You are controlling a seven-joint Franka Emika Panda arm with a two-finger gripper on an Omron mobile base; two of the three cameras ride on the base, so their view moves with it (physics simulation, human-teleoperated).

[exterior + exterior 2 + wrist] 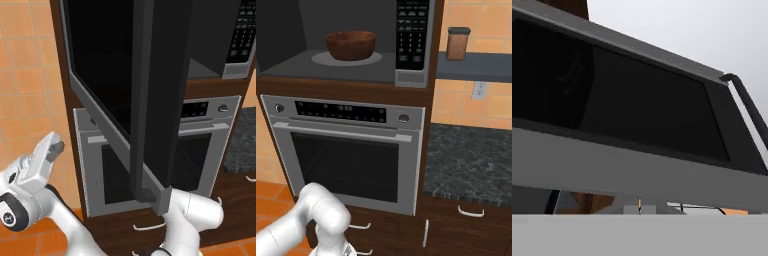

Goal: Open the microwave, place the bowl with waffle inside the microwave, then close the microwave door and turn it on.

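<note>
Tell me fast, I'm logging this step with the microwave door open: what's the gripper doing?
Gripper: closed, holding nothing, out beside the open microwave door.

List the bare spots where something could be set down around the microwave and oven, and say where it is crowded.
Free: the dark stone counter right of the oven, and the grey shelf right of the jar. Inside the microwave, floor is bare beside the bowl. Crowded: the open microwave door juts out in front of the oven.
</note>
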